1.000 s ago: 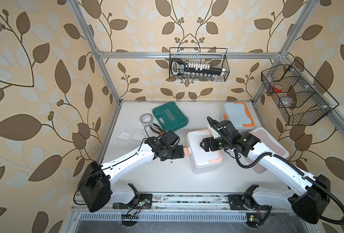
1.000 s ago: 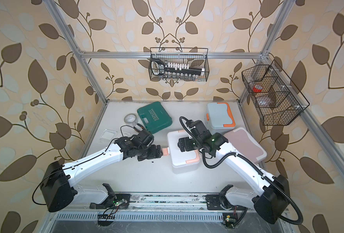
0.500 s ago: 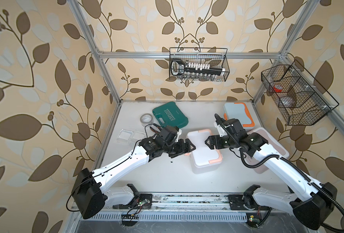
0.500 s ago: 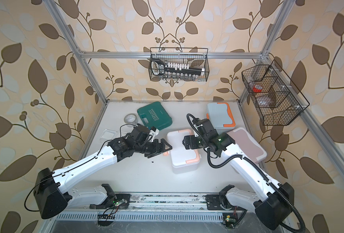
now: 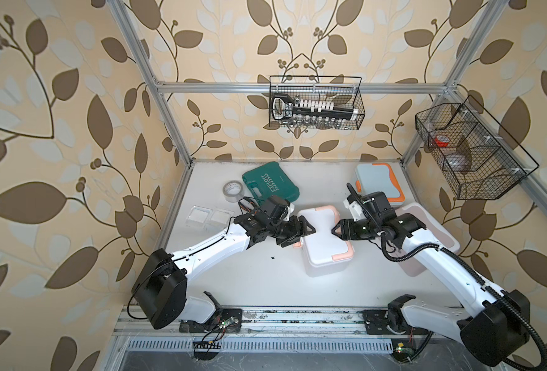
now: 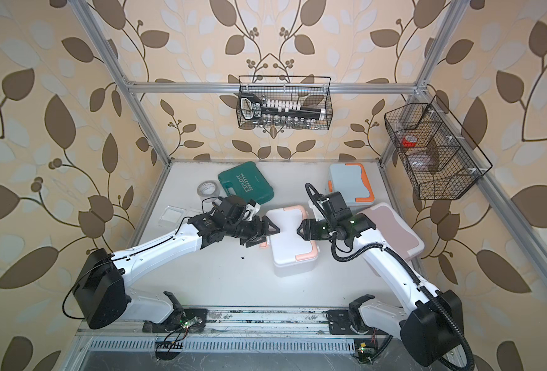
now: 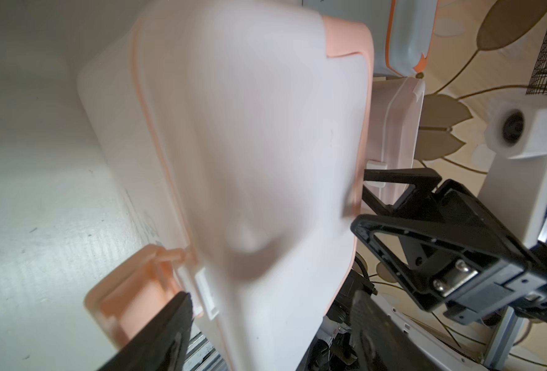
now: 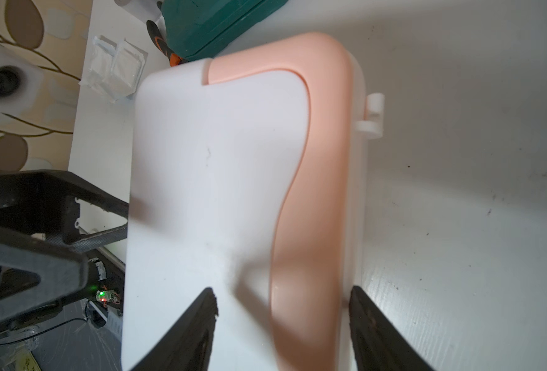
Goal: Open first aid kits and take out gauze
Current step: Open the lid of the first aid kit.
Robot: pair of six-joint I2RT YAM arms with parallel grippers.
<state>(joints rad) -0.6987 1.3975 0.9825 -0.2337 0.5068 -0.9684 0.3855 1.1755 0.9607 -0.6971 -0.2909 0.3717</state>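
The white first aid kit with peach trim (image 5: pixel 325 247) stands shut mid-table. My left gripper (image 5: pixel 309 229) and right gripper (image 5: pixel 334 231) face each other over its lid. In the left wrist view the left gripper (image 7: pixel 270 295) is open, one finger by the peach latch (image 7: pixel 127 298), the lid between the jaws. The right gripper (image 8: pixel 281 289) is open astride the peach edge (image 8: pixel 314 192). The light blue kit (image 5: pixel 378 180) and the pink kit (image 5: pixel 432 231) are shut. Two gauze packets (image 5: pixel 198 215) (image 5: pixel 221 216) lie at the left edge.
A green case (image 5: pixel 270 184) and a grey tape roll (image 5: pixel 233 191) lie at the back left. Wire baskets hang on the back wall (image 5: pixel 315 106) and the right wall (image 5: pixel 471 154). The pink kit sits under my right forearm.
The left gripper has moved right from the peach latch onto the white kit. The right gripper has drawn back to the kit's right edge. Both jaws have narrowed.
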